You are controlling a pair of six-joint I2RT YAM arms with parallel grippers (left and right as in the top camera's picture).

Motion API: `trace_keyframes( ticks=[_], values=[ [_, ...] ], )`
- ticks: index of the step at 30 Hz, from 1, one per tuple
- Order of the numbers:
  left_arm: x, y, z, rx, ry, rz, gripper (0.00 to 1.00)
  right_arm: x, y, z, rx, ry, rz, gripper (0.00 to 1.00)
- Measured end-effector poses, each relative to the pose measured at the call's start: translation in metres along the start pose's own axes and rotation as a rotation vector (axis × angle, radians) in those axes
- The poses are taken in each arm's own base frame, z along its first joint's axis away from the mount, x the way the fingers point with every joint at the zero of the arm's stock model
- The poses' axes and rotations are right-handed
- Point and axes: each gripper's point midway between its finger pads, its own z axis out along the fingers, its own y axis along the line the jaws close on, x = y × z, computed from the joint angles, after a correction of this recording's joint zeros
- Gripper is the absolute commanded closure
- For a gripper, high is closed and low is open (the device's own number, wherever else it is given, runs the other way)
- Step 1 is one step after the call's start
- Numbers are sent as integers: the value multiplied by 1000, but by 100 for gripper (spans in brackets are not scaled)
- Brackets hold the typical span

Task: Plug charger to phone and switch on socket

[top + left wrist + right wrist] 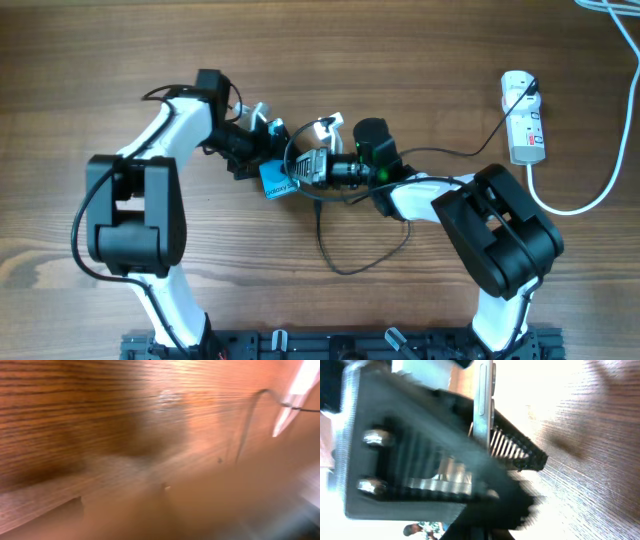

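Observation:
The phone, showing teal-blue with a white strip, is held tilted off the table between the fingers of my left gripper, which is open. My right gripper is pressed up to the phone's end, shut on it. The charger's thin black cable loops over the table and runs to the white socket at the far right. In the right wrist view the phone's thin silver edge stands between the left gripper's black ribbed fingers. The left wrist view is blurred; the socket shows faintly.
A thicker white cord curves from the socket along the right edge of the wooden table. Both arm bases stand at the front edge. The charger's slack lies between the two arms.

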Motion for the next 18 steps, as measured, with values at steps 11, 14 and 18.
trace_keyframes(
  ticks=[11, 14, 18],
  values=[
    [1, -74, -55, 583, -50, 95, 32, -30, 36, -13, -142, -80, 116, 96],
    [3, -76, -59, 609, -44, 77, 38, -31, 38, -14, -149, -78, 154, 96],
    [7, -76, -59, 619, -39, 75, 47, -32, 42, -15, -158, -80, 177, 96]
  ],
)
